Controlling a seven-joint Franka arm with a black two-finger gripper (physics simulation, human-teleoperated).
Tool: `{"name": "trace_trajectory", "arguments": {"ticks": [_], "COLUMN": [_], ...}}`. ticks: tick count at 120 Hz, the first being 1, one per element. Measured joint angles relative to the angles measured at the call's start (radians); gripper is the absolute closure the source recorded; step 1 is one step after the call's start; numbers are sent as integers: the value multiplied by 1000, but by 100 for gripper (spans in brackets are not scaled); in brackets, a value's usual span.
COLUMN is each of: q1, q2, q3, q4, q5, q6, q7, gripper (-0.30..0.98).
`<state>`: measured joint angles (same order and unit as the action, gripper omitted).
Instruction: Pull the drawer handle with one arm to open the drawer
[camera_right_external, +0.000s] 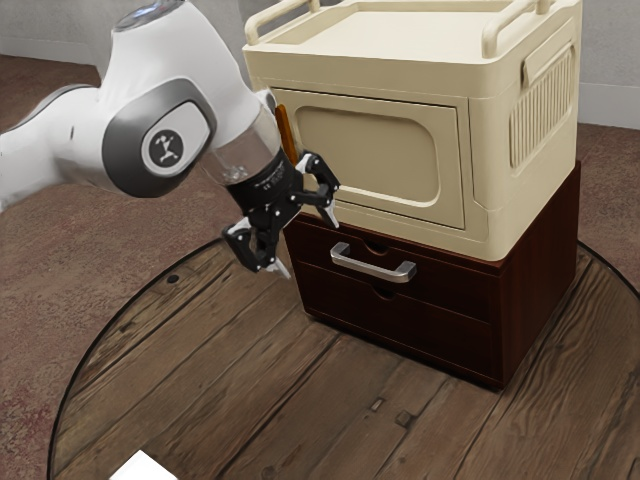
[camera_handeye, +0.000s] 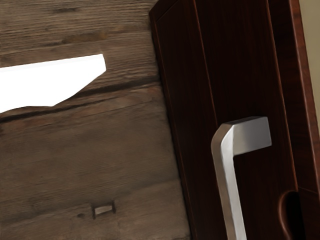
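White robot arm (camera_right_external: 165, 90): upper left of the exterior view. Round brown wooden surface (camera_right_external: 200, 400): lower frame. Black two-finger pincer (camera_right_external: 311, 248): left of centre, fingers spread wide. Silver bar-shaped handle (camera_right_external: 372, 265): centre, near the pincer, on the closed upper drawer (camera_right_external: 450, 287) of the dark-red wooden cabinet (camera_right_external: 535, 285). Cream box-shaped appliance (camera_right_external: 487, 130): upper right, atop the cabinet.

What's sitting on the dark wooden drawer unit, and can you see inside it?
A cream cabinet sits on the drawer unit, covering nearly all its top. The drawer fronts look closed, so whatever is inside is hidden.
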<state>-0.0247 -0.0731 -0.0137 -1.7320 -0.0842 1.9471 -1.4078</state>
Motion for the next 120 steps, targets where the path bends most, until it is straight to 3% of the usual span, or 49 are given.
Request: {"name": "trace_trajectory", "arguments": {"ticks": [120], "q1": [43], "q2": [73], "q3": [-89], "q4": [-68], "q5": [-5], "q6": [162], "q7": [-141], "gripper": [8]}}
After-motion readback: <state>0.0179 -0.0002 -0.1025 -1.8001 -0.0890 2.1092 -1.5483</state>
